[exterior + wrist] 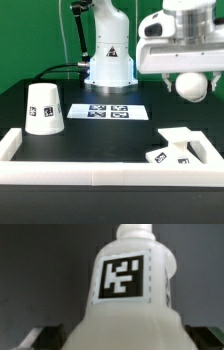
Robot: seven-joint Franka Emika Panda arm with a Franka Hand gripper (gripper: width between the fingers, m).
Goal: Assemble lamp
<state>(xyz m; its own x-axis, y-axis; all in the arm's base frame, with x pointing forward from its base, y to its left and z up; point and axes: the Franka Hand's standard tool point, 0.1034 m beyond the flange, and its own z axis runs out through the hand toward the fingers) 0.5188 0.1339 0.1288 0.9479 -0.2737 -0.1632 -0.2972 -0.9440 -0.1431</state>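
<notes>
My gripper [190, 82] is shut on the ball-topped bulb [191, 86] and holds it high in the air at the exterior view's right. In the wrist view the bulb [125, 297] fills the picture with a black-and-white tag on it, and the dark fingers [47, 336] press on its wide end from both sides. The flat angular base [176, 148] lies on the black table under the bulb, near the frame's right corner. The tapered shade [45, 108] stands mouth down at the exterior view's left.
The marker board [108, 111] lies flat in the middle of the table. A long white border frame [100, 165] runs along the front and up both sides. The arm's white pedestal [108, 62] stands at the back.
</notes>
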